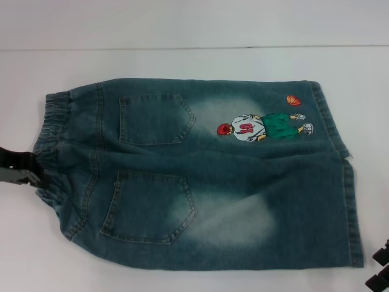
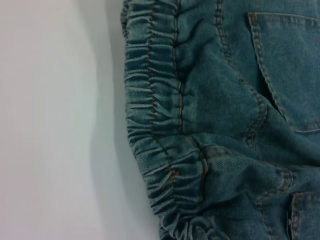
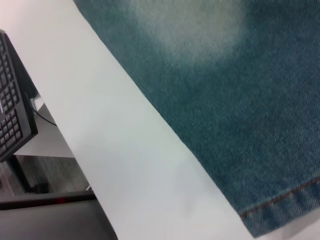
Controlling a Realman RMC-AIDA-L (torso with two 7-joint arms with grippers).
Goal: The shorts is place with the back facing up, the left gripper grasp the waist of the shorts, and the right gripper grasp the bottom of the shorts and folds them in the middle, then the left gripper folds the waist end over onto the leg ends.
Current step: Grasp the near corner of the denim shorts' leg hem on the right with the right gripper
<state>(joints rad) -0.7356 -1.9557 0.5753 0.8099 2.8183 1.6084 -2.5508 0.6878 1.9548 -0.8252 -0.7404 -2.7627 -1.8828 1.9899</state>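
Seemingly the left gripper [image 1: 37,176] touches the waist of the shorts [image 1: 51,146], jaws' spread unreadable.

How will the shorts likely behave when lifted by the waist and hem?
The shorts lie flat with soft creases, so they will probably drape and sag between grips. The gathered waist looks stretchy and bunchable. Thick stitched denim suggests some weight and little slipperiness.
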